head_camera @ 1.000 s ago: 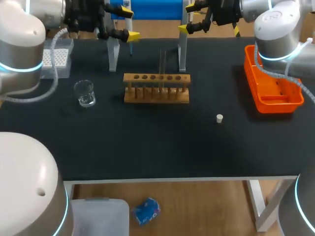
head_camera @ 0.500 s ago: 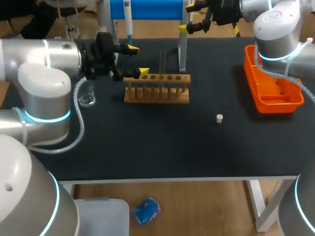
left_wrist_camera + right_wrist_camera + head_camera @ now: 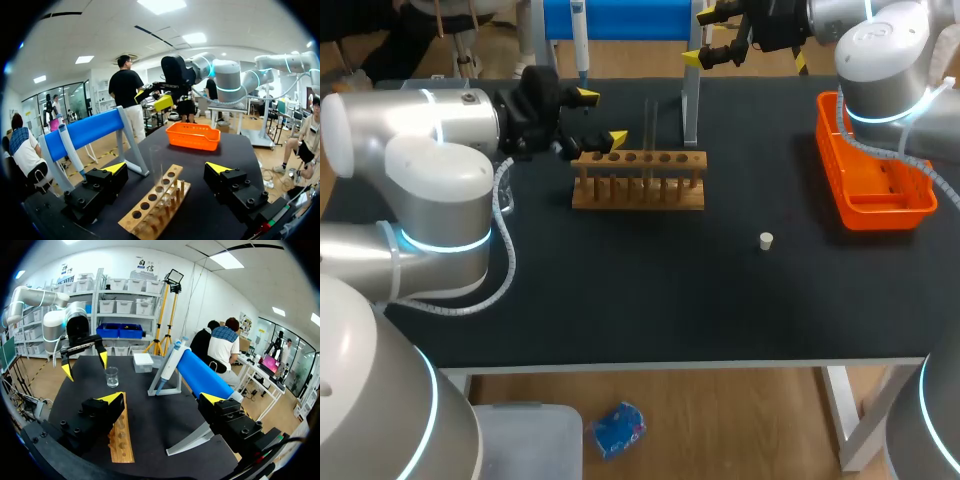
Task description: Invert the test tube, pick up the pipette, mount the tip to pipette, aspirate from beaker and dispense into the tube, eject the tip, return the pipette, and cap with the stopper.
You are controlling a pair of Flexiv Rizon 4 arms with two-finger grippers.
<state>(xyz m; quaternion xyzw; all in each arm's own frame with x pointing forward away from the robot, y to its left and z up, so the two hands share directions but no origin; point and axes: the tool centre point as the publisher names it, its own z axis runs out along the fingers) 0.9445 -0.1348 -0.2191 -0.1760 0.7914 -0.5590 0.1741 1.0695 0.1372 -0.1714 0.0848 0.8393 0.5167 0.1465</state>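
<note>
Hovering wide open and empty at the left end of the rack [image 3: 638, 180] in the head view, the left gripper [image 3: 600, 118] is framing the rack and its upright test tube [image 3: 156, 165] in the left wrist view; in the right wrist view, the left gripper, open and empty, is hanging behind the rack.

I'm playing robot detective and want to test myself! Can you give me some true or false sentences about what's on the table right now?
The white stopper lies on the table, away from the wooden rack. True.
The left gripper is holding the test tube. False: it is open and empty near the rack's end, and the tube stands in the rack.
The pipette hangs on the blue stand. True.
The orange basket is beside the left arm. False: it sits at the table's right side.
</note>
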